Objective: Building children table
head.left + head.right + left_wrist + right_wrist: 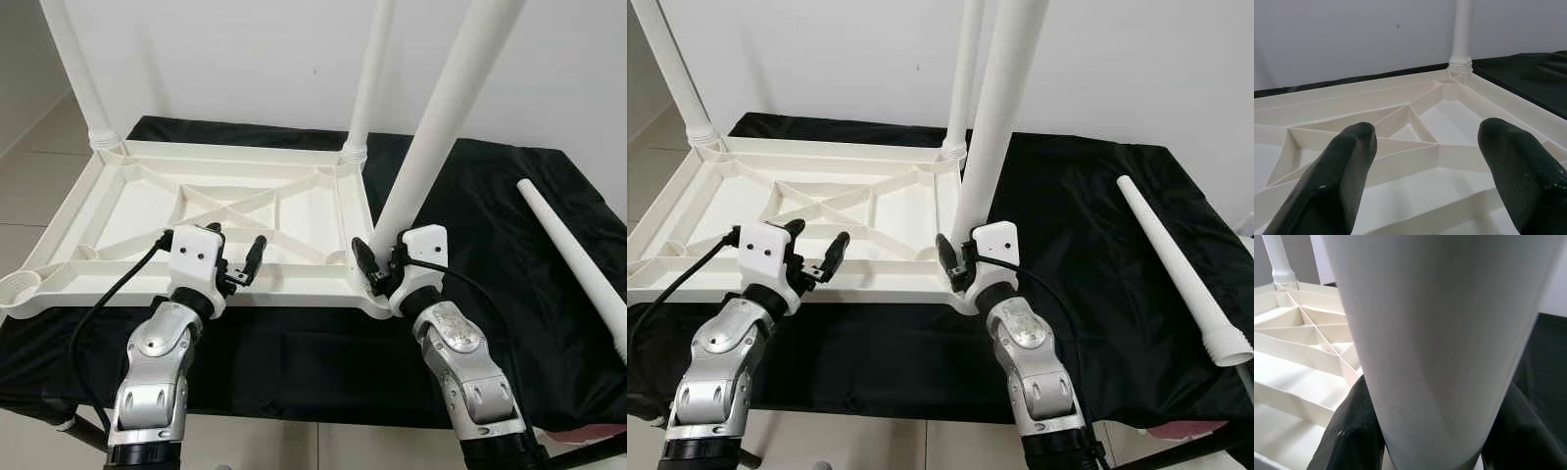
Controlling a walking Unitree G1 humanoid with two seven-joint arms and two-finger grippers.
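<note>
A white plastic tabletop lies upside down on a black cloth. Upright legs stand in its far left corner and far right corner. A third white leg rises from the near right corner, and my right gripper is shut on its base; in the right wrist view the leg sits between the black fingers. My left gripper hovers open over the tabletop's near edge with nothing between its fingers. The near left corner socket holds no leg.
A fourth white leg lies loose on the black cloth at the right side. A white wall stands close behind the table. Tiled floor shows at the left beyond the cloth's edge.
</note>
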